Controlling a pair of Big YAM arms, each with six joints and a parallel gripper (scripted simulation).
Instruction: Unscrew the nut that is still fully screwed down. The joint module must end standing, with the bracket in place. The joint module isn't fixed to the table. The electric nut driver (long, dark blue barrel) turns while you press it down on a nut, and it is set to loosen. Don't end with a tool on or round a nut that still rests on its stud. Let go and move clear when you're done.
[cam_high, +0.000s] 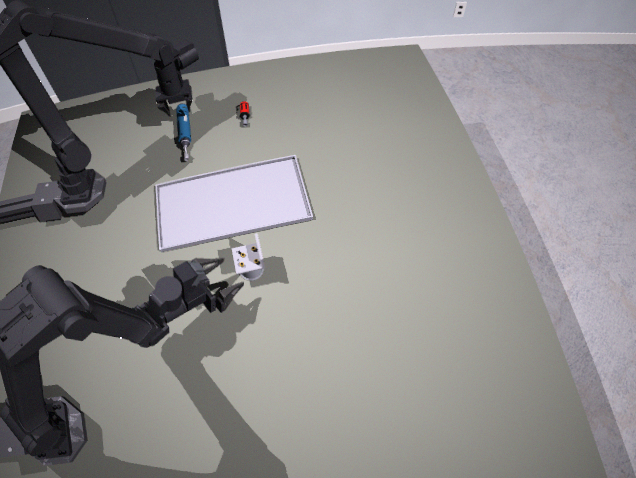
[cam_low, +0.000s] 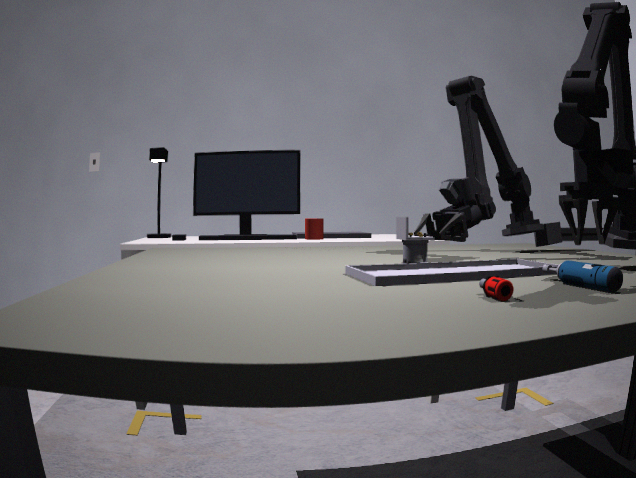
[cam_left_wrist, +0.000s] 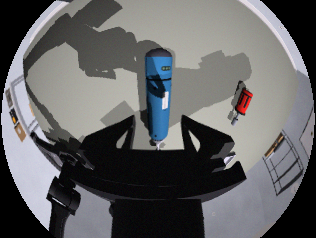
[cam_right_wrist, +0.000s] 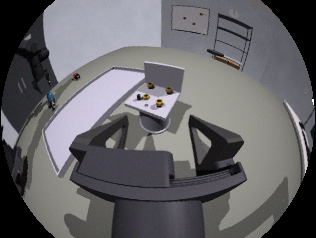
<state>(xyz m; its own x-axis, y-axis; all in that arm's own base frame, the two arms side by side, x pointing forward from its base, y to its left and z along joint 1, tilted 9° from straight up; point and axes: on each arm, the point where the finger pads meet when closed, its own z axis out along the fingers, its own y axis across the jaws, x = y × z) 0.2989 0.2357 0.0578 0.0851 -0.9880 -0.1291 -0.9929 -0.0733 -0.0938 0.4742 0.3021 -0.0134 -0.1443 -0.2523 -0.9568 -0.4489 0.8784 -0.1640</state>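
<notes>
The joint module (cam_high: 252, 275) (cam_low: 414, 251) (cam_right_wrist: 154, 124) stands upright; the white L-shaped bracket (cam_right_wrist: 164, 75) (cam_low: 402, 227) sits on it. Several gold nuts show on its plate, one of them the near nut (cam_right_wrist: 159, 102); I cannot tell which is fully down. A small black piece (cam_right_wrist: 139, 96) is beside them. My right gripper (cam_high: 232, 272) (cam_right_wrist: 158, 118) is open and empty, just short of the module. The blue nut driver (cam_high: 183, 125) (cam_low: 583, 274) (cam_left_wrist: 159, 115) lies on the table. My left gripper (cam_high: 177, 107) (cam_left_wrist: 158, 119) (cam_low: 591, 241) is open above it, fingers either side in the wrist view, not gripping.
A shallow white tray (cam_high: 231, 205) (cam_right_wrist: 85, 110) lies between the module and the driver, close to the module. A short red tool (cam_high: 244, 108) (cam_low: 497, 288) (cam_left_wrist: 244, 102) (cam_right_wrist: 76, 76) lies beside the driver, beyond the tray.
</notes>
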